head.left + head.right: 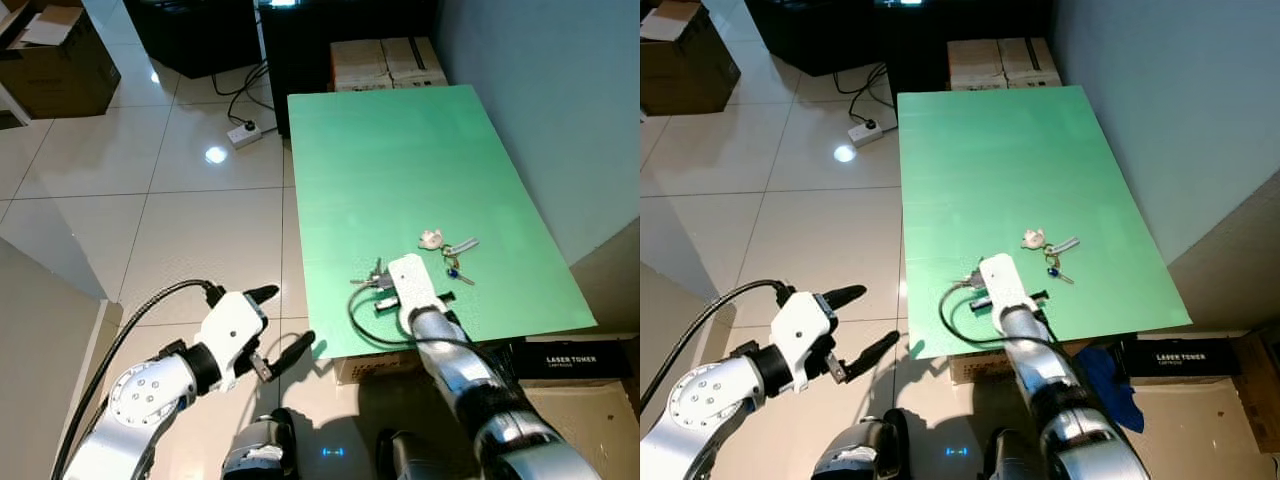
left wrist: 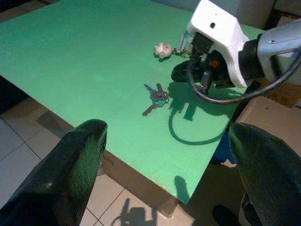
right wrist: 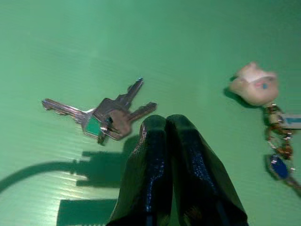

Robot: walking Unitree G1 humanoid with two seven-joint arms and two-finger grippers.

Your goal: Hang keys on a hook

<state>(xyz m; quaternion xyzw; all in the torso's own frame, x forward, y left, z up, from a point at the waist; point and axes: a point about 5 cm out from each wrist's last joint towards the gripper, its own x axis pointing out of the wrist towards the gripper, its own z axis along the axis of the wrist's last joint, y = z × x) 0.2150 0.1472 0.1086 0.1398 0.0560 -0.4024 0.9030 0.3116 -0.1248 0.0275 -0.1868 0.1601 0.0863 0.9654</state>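
A bunch of silver keys with a green tag [image 3: 101, 117] lies flat on the green table [image 1: 400, 170] near its front edge, also visible as the silver keys [image 1: 368, 280]. My right gripper [image 3: 164, 123] is shut with nothing in it, and its tips hover just beside that bunch. A second key bunch with a white charm and a blue tag [image 1: 447, 250] lies a little farther back on the right. My left gripper [image 1: 285, 322] hangs open over the floor, off the table's front left corner, and its two fingers [image 2: 70, 174] frame the table.
Cardboard boxes [image 1: 388, 62] stand against the table's far end. A power strip [image 1: 245, 132] with cables lies on the tiled floor to the left, and a brown box [image 1: 60, 60] sits further left. A laser toner box [image 1: 570, 358] is at the front right.
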